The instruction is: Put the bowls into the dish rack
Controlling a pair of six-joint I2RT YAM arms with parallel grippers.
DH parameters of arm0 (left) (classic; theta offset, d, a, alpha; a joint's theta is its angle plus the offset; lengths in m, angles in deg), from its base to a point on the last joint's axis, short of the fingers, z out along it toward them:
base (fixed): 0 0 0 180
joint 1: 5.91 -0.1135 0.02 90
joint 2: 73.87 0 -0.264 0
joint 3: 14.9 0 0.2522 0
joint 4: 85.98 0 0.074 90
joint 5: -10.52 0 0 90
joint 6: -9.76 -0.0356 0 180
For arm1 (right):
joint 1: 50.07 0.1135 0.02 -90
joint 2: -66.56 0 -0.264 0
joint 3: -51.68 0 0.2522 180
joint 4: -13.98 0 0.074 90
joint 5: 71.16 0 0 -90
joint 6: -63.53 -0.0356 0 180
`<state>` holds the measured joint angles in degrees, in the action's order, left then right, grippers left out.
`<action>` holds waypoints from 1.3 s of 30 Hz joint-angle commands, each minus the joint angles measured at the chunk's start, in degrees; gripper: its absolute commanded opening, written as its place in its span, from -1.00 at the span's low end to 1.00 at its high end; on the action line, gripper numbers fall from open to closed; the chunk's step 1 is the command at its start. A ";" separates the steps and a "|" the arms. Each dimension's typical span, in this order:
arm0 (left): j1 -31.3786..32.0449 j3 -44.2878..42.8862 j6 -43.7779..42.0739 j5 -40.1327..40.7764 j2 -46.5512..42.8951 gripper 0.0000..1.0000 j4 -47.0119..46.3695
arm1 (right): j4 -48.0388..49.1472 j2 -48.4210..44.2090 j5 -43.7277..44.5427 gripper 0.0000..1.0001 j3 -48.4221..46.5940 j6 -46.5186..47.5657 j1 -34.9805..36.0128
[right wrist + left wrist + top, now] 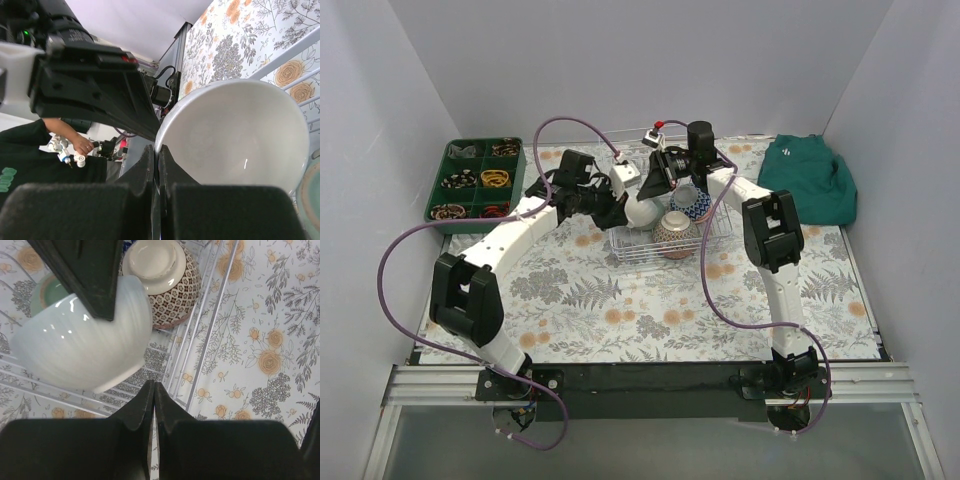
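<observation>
The left arm (pixel 515 235) and the right arm (pixel 772 232) both stretched away from their bases and bent inward, bringing their wrists close together. The left hand (pixel 154 390) had its fingers pressed tip to tip. The right hand (pixel 156 152) was clamped on the rim of a white bowl (pixel 240 135).
</observation>
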<state>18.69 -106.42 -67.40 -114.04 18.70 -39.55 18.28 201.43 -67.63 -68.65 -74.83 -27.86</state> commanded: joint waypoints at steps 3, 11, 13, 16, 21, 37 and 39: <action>1.24 1.99 -0.36 3.54 0.76 -1.00 -2.16 | 4.70 3.56 2.19 -0.97 -2.33 1.69 -0.60; 1.15 -0.29 0.87 9.77 4.72 -1.00 -4.54 | 4.61 4.70 2.89 -0.97 -2.77 1.69 -0.68; 1.24 0.41 1.48 10.74 4.89 -1.00 -6.82 | 4.61 4.88 3.16 -0.97 -2.68 1.69 -0.60; 1.24 1.12 2.54 11.98 5.42 -1.00 -8.67 | 4.61 5.05 3.33 -0.92 -2.77 1.78 -0.60; 1.24 1.82 3.33 13.91 5.77 -1.00 -11.82 | 4.26 4.53 4.21 -0.64 -2.68 2.57 -0.60; 1.24 3.14 5.00 15.41 7.79 -1.00 -16.40 | 3.82 1.72 5.35 0.97 -2.86 5.38 -1.56; 1.24 3.14 5.44 15.23 8.06 -1.00 -16.84 | 3.73 1.19 5.53 0.97 -3.12 5.82 -2.26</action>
<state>20.04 -103.57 -62.61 -99.31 26.33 -53.63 21.01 206.02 -62.30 -70.31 -71.18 -28.93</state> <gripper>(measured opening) 0.009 0.984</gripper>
